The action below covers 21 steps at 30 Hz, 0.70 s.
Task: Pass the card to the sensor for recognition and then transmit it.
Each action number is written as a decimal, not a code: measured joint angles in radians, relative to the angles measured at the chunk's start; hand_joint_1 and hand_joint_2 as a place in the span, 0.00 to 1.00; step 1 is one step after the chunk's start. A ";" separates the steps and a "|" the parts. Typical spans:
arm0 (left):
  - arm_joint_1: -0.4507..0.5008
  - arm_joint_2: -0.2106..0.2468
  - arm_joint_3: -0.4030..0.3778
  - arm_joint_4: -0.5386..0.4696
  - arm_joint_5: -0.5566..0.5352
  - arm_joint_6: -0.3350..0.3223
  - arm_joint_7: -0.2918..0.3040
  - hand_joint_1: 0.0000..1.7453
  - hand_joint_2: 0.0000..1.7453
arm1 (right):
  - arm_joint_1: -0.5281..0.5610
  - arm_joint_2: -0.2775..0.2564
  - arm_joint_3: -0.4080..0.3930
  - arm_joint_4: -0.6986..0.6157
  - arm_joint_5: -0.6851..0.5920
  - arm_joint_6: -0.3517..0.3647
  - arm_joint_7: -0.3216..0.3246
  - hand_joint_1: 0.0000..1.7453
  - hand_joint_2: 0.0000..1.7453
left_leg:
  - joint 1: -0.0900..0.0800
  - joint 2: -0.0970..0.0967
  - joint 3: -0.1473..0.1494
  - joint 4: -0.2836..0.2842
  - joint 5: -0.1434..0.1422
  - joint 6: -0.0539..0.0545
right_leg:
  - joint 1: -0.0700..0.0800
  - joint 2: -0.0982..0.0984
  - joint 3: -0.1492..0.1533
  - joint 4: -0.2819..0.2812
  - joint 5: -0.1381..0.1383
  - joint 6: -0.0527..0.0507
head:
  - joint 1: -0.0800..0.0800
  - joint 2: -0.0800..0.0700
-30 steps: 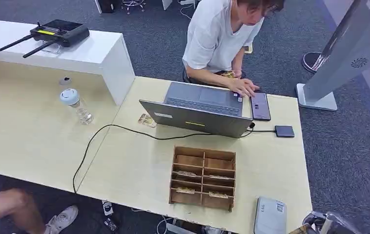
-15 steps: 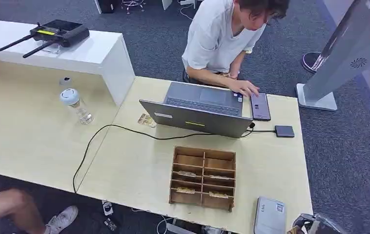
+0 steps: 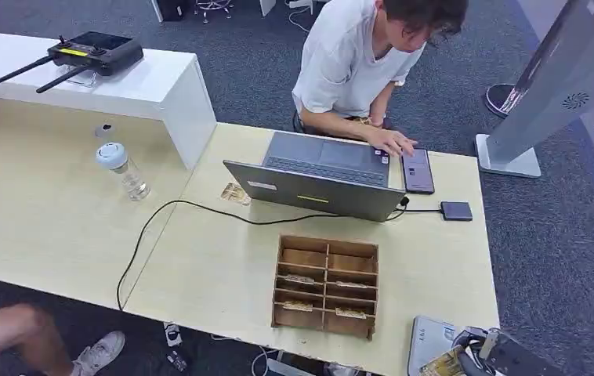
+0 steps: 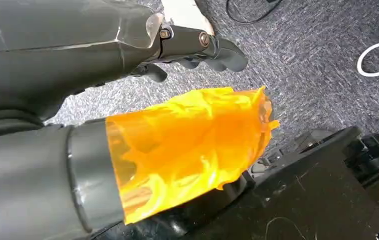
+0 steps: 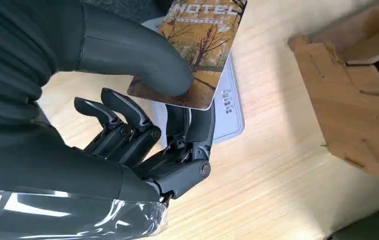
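The right hand (image 5: 142, 125) is pinching the card (image 5: 197, 50) under its thumb, holding it just above the grey sensor (image 3: 429, 345) on the desk (image 3: 215, 274). Recognition appears to be starting; transmitting is left. The left hand (image 4: 197, 47) is hanging with fingers open, holding nothing.

The card (image 5: 197, 47) and right hand (image 5: 152, 130) hide most of the sensor (image 5: 225, 107).

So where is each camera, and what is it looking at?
Head view: high on the robot, looking down at the table, laptop and a person; its right hand shows at the bottom.
Left wrist view: behind the left hand, facing the carpet.
Right wrist view: behind the right hand, facing the card over the grey sensor.
Shared: head and right wrist views both show the card, the sensor and the wooden box.
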 joint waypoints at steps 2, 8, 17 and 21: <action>-0.002 0.000 -0.002 0.000 -0.005 -0.007 0.002 0.00 0.00 | -0.018 0.024 0.016 0.024 0.022 -0.011 0.013 1.00 1.00 | 0.000 0.000 0.000 0.000 0.000 0.000 | 0.000 0.000 0.000 0.000 0.000 0.000 | 0.000 0.000; -0.009 0.010 -0.006 0.000 -0.011 -0.039 -0.001 0.00 0.00 | -0.070 0.080 0.058 0.083 0.071 -0.031 0.038 1.00 1.00 | 0.000 0.000 0.000 0.000 0.000 0.000 | 0.000 0.000 0.000 0.000 0.000 0.000 | 0.000 0.000; -0.012 0.011 -0.016 0.000 -0.014 -0.034 0.001 0.00 0.00 | -0.112 0.112 0.090 0.126 0.086 -0.047 0.056 1.00 1.00 | 0.000 0.000 0.000 0.000 0.000 0.000 | 0.000 0.000 0.000 0.000 0.000 0.000 | 0.000 0.000; -0.012 0.007 -0.021 0.000 -0.014 -0.018 0.009 0.00 0.00 | -0.121 0.121 0.092 0.140 0.083 -0.062 0.061 1.00 1.00 | 0.000 0.000 0.000 0.000 0.000 0.000 | 0.000 0.000 0.000 0.000 0.000 0.000 | 0.000 0.000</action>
